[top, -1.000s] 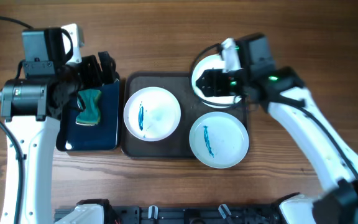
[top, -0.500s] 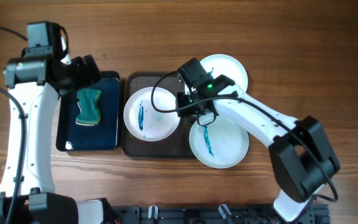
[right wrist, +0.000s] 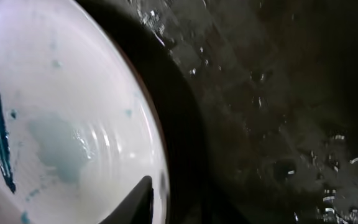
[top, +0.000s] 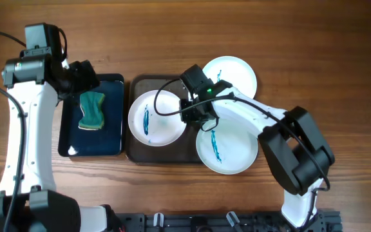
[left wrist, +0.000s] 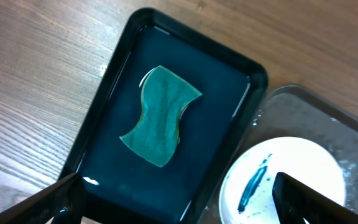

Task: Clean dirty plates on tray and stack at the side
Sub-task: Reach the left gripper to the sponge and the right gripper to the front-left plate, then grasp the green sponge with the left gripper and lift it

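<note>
A dirty white plate (top: 166, 125) with a blue streak lies on the left of the dark brown tray (top: 172, 153). A second streaked plate (top: 236, 151) lies at the tray's front right. A third streaked plate (top: 237, 71) lies at the back right, partly off the tray. My right gripper (top: 196, 111) is at the left plate's right rim. In the right wrist view one finger (right wrist: 132, 202) lies inside that plate's (right wrist: 55, 124) rim, and the other finger is lost in the dark. My left gripper (top: 84, 77) is open and empty above the green sponge (top: 92, 111).
The sponge (left wrist: 161, 115) lies in a dark blue tray (left wrist: 104, 68) left of the brown tray (left wrist: 291, 99). The streaked plate also shows in the left wrist view (left wrist: 303, 162). The brown tray's wet bottom (right wrist: 278, 93) fills the right half of the right wrist view. Bare wooden table surrounds both trays.
My right gripper left the streaked plate at the back right and moved to the left dirty plate's right rim. My left gripper moved down toward the sponge.
</note>
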`<action>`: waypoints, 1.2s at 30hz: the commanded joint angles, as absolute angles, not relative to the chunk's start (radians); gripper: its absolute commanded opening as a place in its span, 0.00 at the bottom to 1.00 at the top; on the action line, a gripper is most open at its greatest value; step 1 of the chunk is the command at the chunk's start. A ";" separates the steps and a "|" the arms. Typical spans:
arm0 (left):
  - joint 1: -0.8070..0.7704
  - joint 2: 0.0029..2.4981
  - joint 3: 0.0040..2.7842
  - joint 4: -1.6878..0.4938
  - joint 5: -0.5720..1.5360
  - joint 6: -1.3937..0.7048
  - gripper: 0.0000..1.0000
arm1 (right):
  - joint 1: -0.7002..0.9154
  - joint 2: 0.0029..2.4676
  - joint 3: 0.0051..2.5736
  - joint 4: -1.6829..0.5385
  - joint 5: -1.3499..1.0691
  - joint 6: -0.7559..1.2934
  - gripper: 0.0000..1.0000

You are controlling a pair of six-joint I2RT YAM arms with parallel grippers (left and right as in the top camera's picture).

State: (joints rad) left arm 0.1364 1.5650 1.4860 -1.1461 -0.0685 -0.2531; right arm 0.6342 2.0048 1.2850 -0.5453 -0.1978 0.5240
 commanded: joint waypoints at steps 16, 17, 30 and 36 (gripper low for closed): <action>0.137 1.884 1.490 -1.138 -0.118 -0.134 0.86 | 0.639 2.030 1.298 -0.505 -0.210 0.549 0.04; 0.138 1.894 1.490 -1.139 -0.118 -0.134 0.88 | 0.639 2.030 1.298 -0.506 -0.210 0.549 0.04; 0.135 2.051 1.489 -1.104 -0.103 -0.105 0.69 | 0.642 2.030 1.298 -0.505 -0.211 0.553 0.04; 0.128 2.057 1.489 -1.058 -0.097 -0.109 0.58 | 0.642 2.030 1.298 -0.502 -0.210 0.553 0.05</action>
